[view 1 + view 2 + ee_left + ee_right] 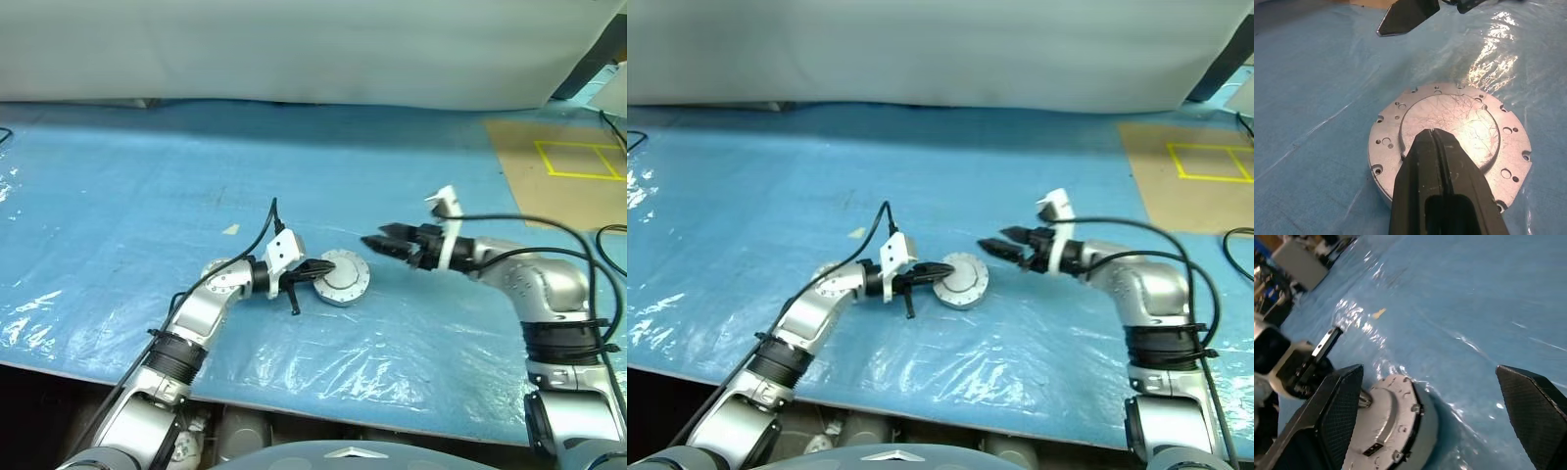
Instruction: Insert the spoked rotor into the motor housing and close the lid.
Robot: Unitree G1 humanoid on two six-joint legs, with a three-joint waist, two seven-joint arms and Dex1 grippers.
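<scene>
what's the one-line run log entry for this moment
lid on motor housing | left gripper shut, resting on lid | right gripper open, beside lid, empty

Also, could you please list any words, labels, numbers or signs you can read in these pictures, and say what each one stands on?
None can be read.
The lid bears only holes and scratches, no lettering.
A small dark mark on the lid's top face in the right wrist view is too blurred to read.
The brown board bears a yellow taped square, no text.

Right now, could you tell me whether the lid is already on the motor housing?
On. The lid covers the motor housing; no copper windings show, and the shut left gripper rests on it.
</scene>
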